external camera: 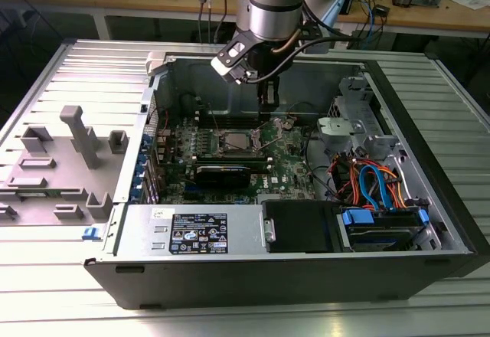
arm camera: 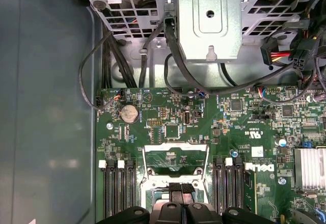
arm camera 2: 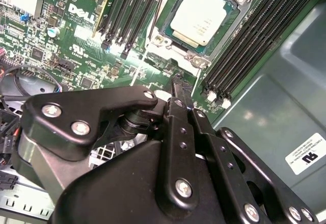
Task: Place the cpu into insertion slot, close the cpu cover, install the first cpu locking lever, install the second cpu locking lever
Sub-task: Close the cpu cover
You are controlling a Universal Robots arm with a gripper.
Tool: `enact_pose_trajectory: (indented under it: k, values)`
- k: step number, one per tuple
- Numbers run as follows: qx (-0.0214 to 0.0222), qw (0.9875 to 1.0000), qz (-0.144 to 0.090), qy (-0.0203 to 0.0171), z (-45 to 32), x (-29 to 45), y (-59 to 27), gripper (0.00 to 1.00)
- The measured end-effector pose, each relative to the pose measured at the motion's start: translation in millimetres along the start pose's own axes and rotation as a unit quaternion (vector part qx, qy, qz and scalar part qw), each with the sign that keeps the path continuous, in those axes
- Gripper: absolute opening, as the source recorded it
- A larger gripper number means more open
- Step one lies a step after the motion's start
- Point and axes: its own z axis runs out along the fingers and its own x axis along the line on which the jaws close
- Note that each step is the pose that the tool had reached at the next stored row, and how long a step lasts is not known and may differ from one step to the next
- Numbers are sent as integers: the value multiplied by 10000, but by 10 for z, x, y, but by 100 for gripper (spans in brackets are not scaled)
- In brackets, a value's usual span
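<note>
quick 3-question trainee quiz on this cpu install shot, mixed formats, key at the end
1. True or false: the cpu already lies in the insertion slot.
2. The long black memory slots run along: A) one side of the insertion slot; B) both sides of it; C) neither side.
3. Fill in: the gripper hangs over the ____ motherboard.
Key: 1 true; 2 B; 3 green.

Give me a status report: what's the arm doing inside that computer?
Gripper shut, empty, poised beside the socket. Chip seated in socket; cover raised open. Nothing blocking.
</note>
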Motion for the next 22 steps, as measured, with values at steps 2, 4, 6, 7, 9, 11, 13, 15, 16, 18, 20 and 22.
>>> enact_pose_trajectory:
  k: [2,4,6,7,9,11,13,15,16,18,20,22]
  values:
    - [0,10000,0,0,0,0,3,11]
    - [0,10000,0,0,0,0,8,11]
    - [0,10000,0,0,0,0,11,11]
    - [0,10000,0,0,1,0,12,11]
    - [0,10000,0,0,1,0,16,11]
    - [0,10000,0,0,1,1,21,11]
    - [0,10000,0,0,2,1,44,11]
    - [0,10000,0,0,1,1,45,11]
    - [0,10000,0,0,2,1,46,11]
    - [0,10000,0,0,2,1,50,11]
    - [0,10000,0,0,2,1,56,11]
    - [0,10000,-1,0,2,1,60,11]
